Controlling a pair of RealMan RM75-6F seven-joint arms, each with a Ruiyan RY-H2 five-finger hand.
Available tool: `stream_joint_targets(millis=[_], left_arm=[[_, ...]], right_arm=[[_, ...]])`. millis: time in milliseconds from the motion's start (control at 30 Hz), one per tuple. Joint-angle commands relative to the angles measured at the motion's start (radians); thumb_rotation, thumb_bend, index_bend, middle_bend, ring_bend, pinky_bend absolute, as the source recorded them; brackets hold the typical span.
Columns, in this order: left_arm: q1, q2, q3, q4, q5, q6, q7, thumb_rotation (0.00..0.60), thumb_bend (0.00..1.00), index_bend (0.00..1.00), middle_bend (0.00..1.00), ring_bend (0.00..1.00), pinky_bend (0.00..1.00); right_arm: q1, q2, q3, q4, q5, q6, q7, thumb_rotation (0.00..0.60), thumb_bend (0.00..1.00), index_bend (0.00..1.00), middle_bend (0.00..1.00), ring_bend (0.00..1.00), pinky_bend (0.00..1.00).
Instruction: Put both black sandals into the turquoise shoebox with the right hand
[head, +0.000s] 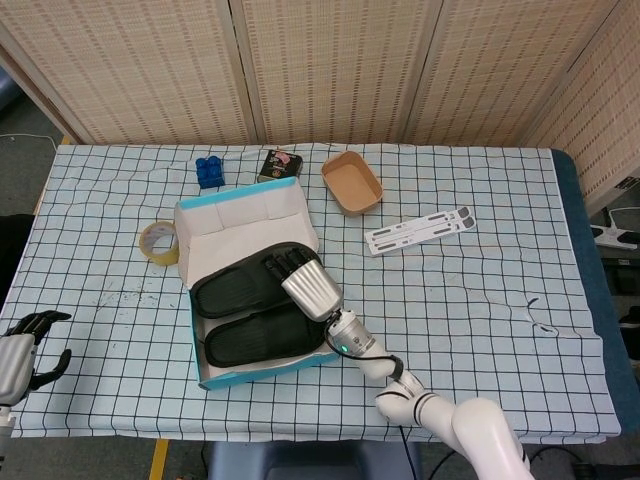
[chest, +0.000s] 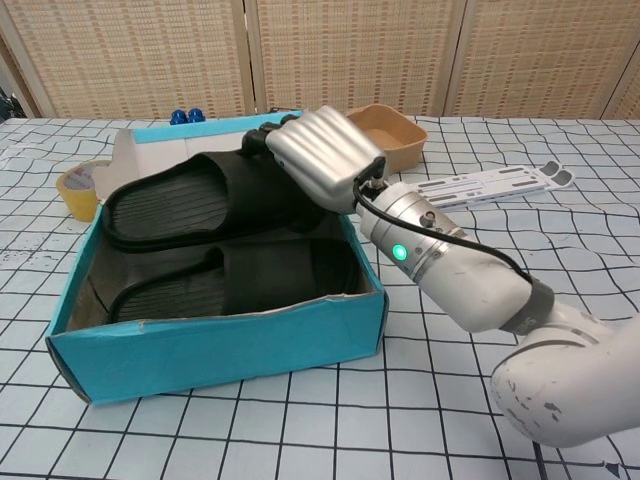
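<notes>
- The right hand (chest: 318, 158) reaches over the right end wall of the turquoise shoebox (chest: 215, 345), its fingers curled around the strap end of the rear black sandal (chest: 190, 200), which it holds.
- That rear black sandal lies sole-down along the back half of the box, running away to the left of the hand, its far end close to the left end wall.
- The front black sandal (chest: 235, 280) lies just in front of and below the hand, along the near wall of the box; the two sandals sit side by side and appear to touch along their long edges.
- In the head view the right hand (head: 305, 282) sits at the box's right edge, with both sandals filling the floor of the box almost wall to wall.
- The box lid flap (head: 245, 225) stands open behind the hand, leaning away from it.
- Beyond the flap lie a tan tray (head: 352, 182), a small dark packet (head: 279, 164) and a blue block (head: 209, 171), all well apart from the hand.
- A white strip with slots (head: 420, 229) lies to the right of the hand on the checked tablecloth (head: 480, 300), with bare cloth between it and the hand.
- A tape roll (head: 158, 243) sits just outside the box's far left corner.
- The left hand (head: 25, 345) rests at the near left table edge, fingers partly open and holding nothing.
</notes>
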Motion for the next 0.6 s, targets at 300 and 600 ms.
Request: stream_joint_targets(millis=[300, 600], left_arm=[[0.0, 0.0, 0.0, -0.001, 0.001, -0.001, -0.003, 0.6, 0.4, 0.26, 0.23, 0.19, 0.36], [-0.001, -0.001, -0.003, 0.002, -0.009, -0.007, -0.004, 0.6, 0.4, 0.26, 0.23, 0.19, 0.36]], right_arm=[[0.025, -0.062, -0.035, 0.076, 0.013, 0.036, 0.08, 0.6, 0.12, 0.68, 0.55, 0.4, 0.41], [-0.01, -0.055, -0.085, 0.015, 0.0, 0.082, 0.066, 0.6, 0.12, 0.67, 0.55, 0.4, 0.4]])
